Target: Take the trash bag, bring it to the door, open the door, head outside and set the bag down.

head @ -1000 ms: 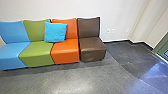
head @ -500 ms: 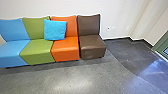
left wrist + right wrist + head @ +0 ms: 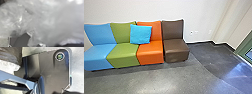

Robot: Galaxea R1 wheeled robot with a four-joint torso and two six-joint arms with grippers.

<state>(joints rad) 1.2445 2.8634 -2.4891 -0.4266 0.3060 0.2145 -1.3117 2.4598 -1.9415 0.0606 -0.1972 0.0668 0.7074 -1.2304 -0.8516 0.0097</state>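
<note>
By the far wall [image 3: 151, 10], seats [image 3: 150, 51] and pillow [image 3: 141, 34] stay put. Bag [image 3: 50, 22] is near. Left pincer holds the bag; can't tell how open the right one is or what it holds.

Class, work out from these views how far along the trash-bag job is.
Done, it seems: the pickup; the bag shows large in the left wrist view. In hand: carrying it indoors, near the coloured seats. Remaining: opening what looks like a green-framed door, going outside and setting the bag down.
</note>
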